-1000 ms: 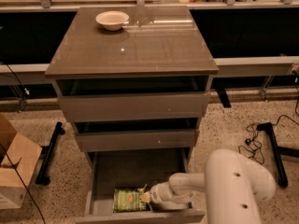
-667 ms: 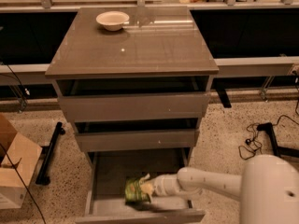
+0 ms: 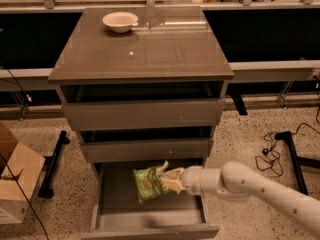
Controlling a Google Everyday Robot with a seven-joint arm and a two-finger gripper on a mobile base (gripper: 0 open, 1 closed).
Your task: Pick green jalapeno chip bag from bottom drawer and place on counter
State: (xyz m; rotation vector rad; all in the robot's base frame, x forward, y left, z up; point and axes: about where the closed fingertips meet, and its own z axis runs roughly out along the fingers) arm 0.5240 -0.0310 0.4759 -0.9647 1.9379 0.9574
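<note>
The green jalapeno chip bag (image 3: 148,182) hangs tilted above the open bottom drawer (image 3: 117,200), clear of its floor. My gripper (image 3: 168,180) reaches in from the right on a white arm and is shut on the bag's right edge. The bag sits just below the front of the middle drawer. The counter (image 3: 150,49) is the glossy grey-brown top of the cabinet, well above the gripper.
A white bowl (image 3: 120,21) stands at the counter's back left. The two upper drawers (image 3: 142,114) are partly pulled out above the bag. A cardboard box (image 3: 12,176) sits on the floor at left; cables and a black stand leg (image 3: 290,151) lie at right.
The gripper has lifted the bag off the drawer floor and moved it up and back toward the middle drawer front. The arm has swung higher and to the right.
</note>
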